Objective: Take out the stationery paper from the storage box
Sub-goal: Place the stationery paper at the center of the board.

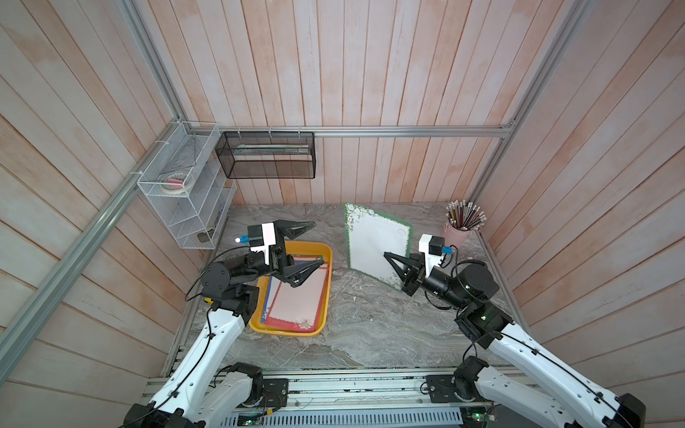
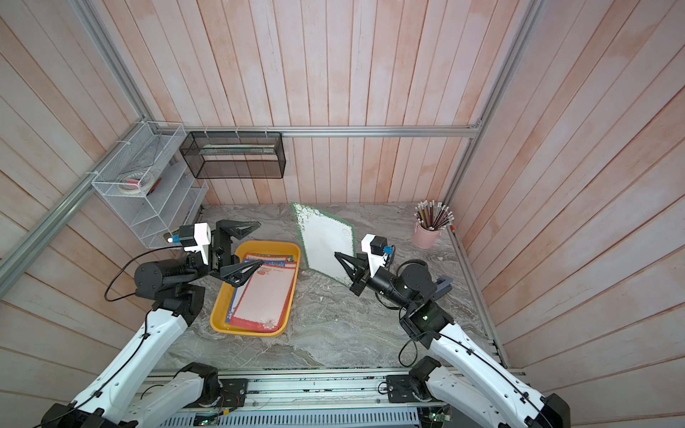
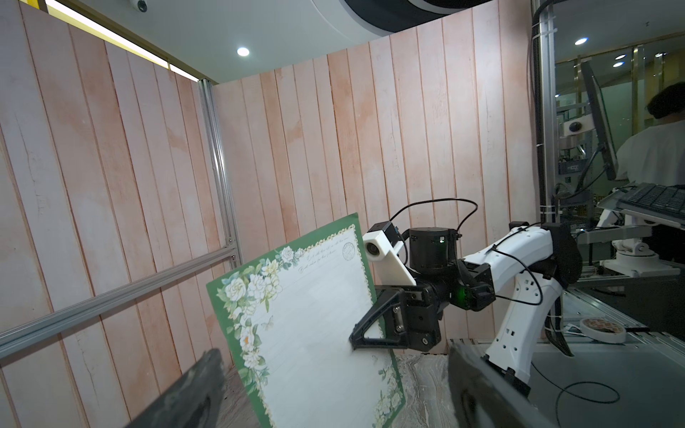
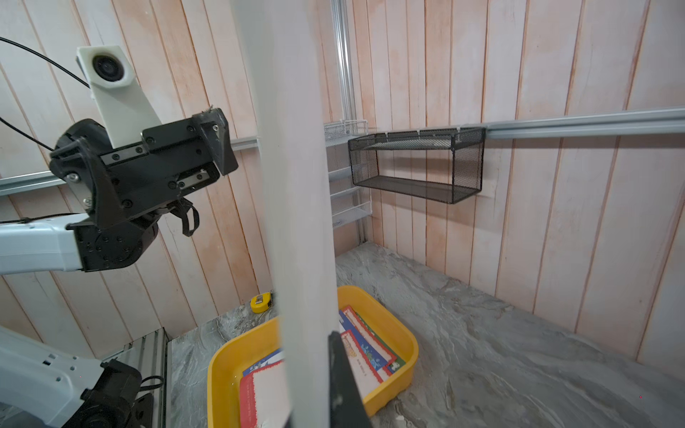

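The storage box is a shallow yellow tray at the table's left, seen in both top views. Several sheets of stationery paper with red and blue borders lie inside it. My left gripper hovers open above the box's far end, nothing between its fingers. My right gripper is shut on a green-bordered floral sheet, holding it upright above the table right of the box. That sheet faces the left wrist camera. In the right wrist view its edge hides part of the box.
A pink cup of pencils stands at the back right corner. On the back wall hangs a black mesh basket, with a white wire rack on the left wall. A yellow tape measure lies left of the box.
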